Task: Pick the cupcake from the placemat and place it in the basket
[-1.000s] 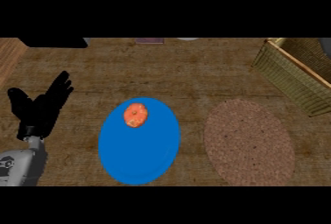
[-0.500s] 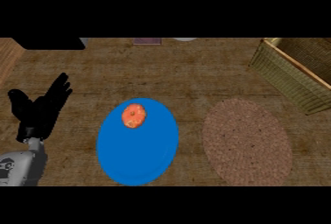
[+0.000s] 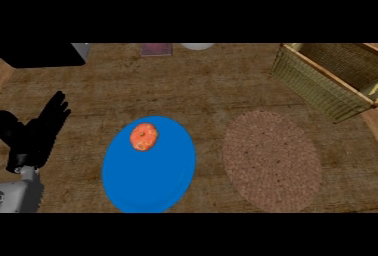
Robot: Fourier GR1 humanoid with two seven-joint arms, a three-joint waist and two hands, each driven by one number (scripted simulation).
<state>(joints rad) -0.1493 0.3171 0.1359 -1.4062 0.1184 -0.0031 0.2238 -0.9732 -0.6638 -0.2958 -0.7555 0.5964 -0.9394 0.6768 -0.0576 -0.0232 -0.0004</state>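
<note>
Item: small orange-red frosted cupcake (image 3: 144, 137), lying on the far part of the blue oval placemat (image 3: 149, 172), well apart from the open woven wicker basket (image 3: 325, 80) at the far right; seen from above it is reading slightly taller than wide, its long axis running near to far, pointing nowhere in particular. The black left hand (image 3: 37, 135) is resting left of the placemat with fingers spread, holding nothing, the right hand out of sight. Judged step: the pickup is pending, and it is calling for a hand to come over the cupcake and close round it.

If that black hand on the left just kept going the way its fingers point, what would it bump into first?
Probably the dark object at the far left: the left hand points up and slightly right over bare counter, passing left of the cupcake; height is unclear.
</note>
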